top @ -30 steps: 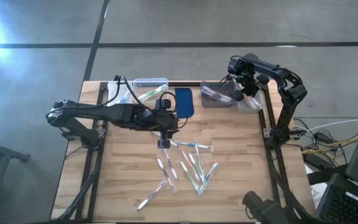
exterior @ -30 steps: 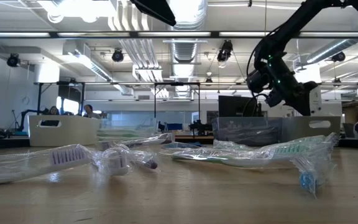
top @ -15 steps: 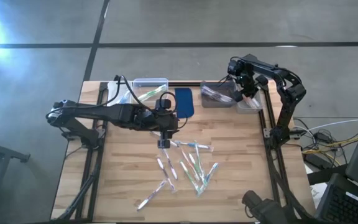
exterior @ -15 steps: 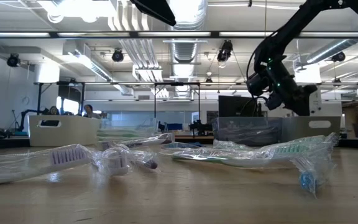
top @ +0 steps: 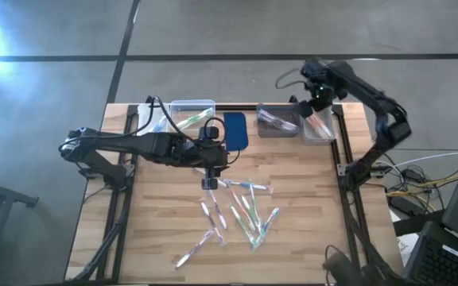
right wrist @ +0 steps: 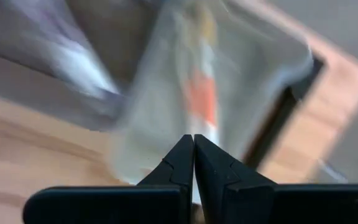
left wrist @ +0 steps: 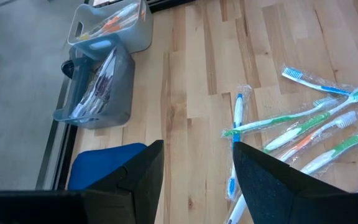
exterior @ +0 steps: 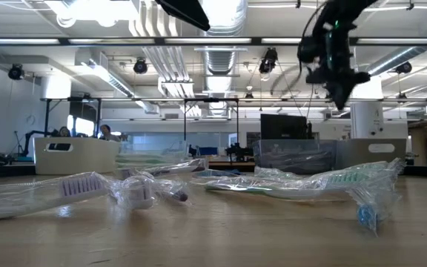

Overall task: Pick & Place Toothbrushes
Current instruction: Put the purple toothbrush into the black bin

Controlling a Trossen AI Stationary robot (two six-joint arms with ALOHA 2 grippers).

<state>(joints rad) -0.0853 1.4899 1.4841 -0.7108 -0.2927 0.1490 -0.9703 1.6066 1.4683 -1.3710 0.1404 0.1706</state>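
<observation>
From above, I see the light wooden slatted surface (top: 157, 230) carrying a loose scatter of thin white and clear plastic-wrapped toothbrushes (top: 241, 213) with blue, green and orange accents, lying near its middle and toward the near edge. My left hand (top: 208, 183) hangs just over the far end of that scatter, its fingers (left wrist: 143, 171) apart and holding nothing; in the left wrist view a blue-handled wrapped toothbrush (left wrist: 235, 146) lies on the surface between and beyond them. Along the far edge stand a clear plastic bin (top: 191, 114) holding green and white brushes, a dark blue rectangular pad (top: 235, 130), a grey translucent bin (top: 277, 121) and, nearest the far right corner, a small clear bin (top: 317, 126) with an orange-accented brush inside. My right hand (top: 316, 97) is raised above that small clear bin, its fingers (right wrist: 182, 163) pressed together and empty.
</observation>
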